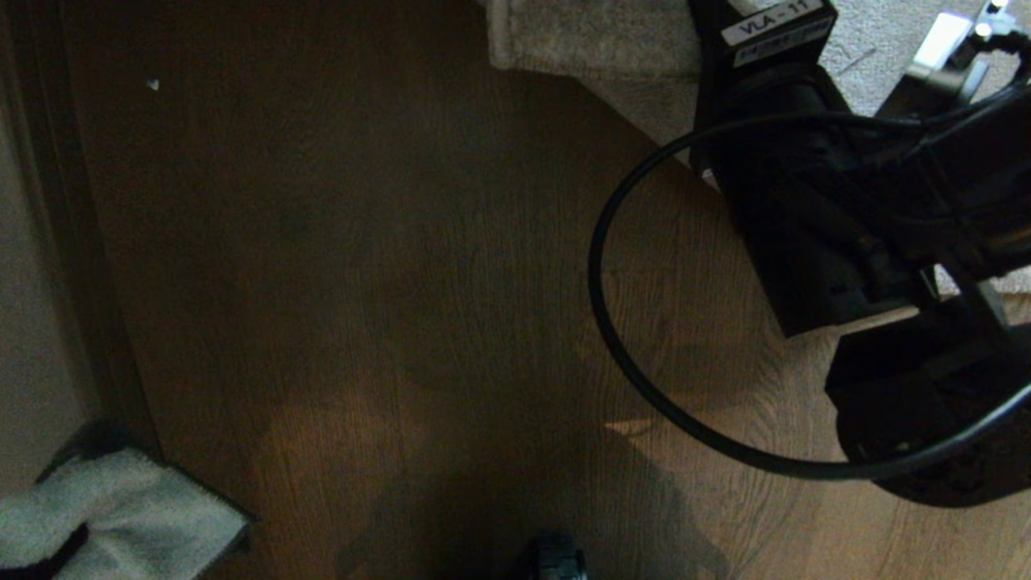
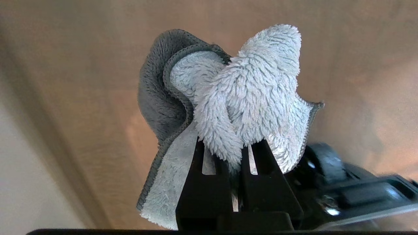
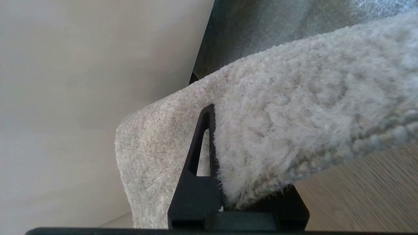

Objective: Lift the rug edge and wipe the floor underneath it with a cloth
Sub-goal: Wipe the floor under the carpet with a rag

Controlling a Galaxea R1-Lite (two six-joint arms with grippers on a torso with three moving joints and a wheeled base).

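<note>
R gripper (image 3: 225, 192) clamps rug edge (image 3: 294, 124), holding it up off floor (image 1: 362, 282) so L gripper (image 2: 233, 163), pinching cloth (image 2: 241, 98), can wipe under.

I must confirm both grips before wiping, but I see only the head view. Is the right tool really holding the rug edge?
Observer: Yes. In the right wrist view the right tool is shut on the rug edge, lifted off the floor.
Operator: And the cloth, is it gripped?
Observer: Yes. The left tool pinches the cloth between its fingers.
Operator: Does the cloth touch the floor?
Observer: No.
</note>
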